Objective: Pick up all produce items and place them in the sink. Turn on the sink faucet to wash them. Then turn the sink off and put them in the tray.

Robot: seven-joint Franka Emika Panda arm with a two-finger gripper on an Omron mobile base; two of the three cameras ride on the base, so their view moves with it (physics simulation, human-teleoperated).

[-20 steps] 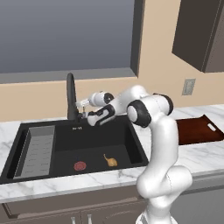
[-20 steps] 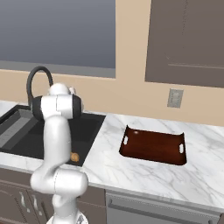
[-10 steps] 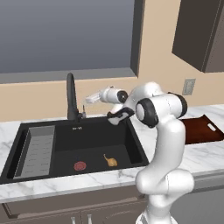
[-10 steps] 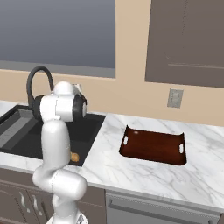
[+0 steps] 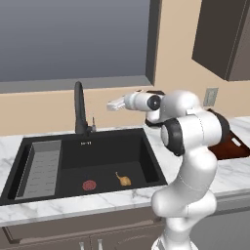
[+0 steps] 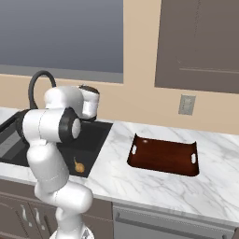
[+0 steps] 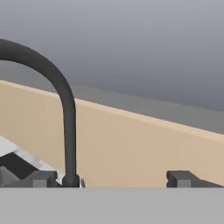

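Onion [image 5: 124, 179] lying on the floor of the sink [image 5: 146, 146], near the red drain [image 5: 89, 185], apart from the ribbed insert [image 5: 41, 168]. Gripper [image 5: 113, 105] raised above the basin's back edge, level, jaws spread wide, holding nothing, pointed toward the faucet [image 5: 79, 105] with a clear gap between. No water seen at the spout. Lever [image 5: 93, 123] small, just beside the faucet base. Tray [image 6: 163, 156] on the counter, well apart from the sink, bare.

Judged step: washing stage, around the faucet lever; whether water is on or off cannot be told. Next move calls for either a careful nudge of the thin lever, or a descent into the basin to grasp the onion.
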